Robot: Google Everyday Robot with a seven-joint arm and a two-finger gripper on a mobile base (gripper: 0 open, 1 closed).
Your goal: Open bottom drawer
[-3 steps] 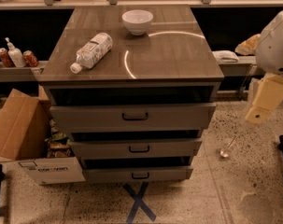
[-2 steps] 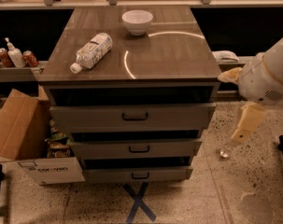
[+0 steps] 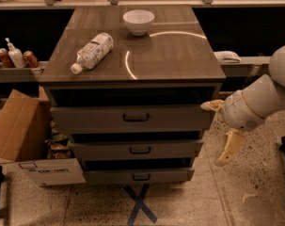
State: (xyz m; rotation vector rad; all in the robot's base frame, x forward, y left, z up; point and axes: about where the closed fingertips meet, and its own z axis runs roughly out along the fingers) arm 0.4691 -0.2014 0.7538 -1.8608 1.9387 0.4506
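Setting: speckled floor (image 3: 236, 197), with dark shelving behind and a wood-look drawer cabinet (image 3: 132, 121) at centre.

Tabletop (image 3: 175, 55): grey-brown, with a curved light reflection on it. A clear plastic bottle (image 3: 91, 52) is laid on its side toward the left, cap pointing to the front edge. A white bowl (image 3: 138, 21) is set upright near the back, well apart from the bottle.

Drawers: three fronts are stacked, each with a small dark bar handle. The bottom drawer (image 3: 109, 176) is the lowest and narrowest front, seated just above the floor, directly behind a blue tape cross (image 3: 139, 205). Its handle (image 3: 141, 177) is untouched.

End effector (image 3: 226, 146): located to the right of the cabinet, beside the upper and middle drawer fronts and above the floor, carried on a white arm (image 3: 259, 100) entering from the right. No contact with the cabinet is seen. It is spread open.

Surroundings: an open cardboard box (image 3: 19, 135) is placed on the floor against the cabinet's left side. Two cans and a pump bottle (image 3: 15, 58) are kept on the left shelf.
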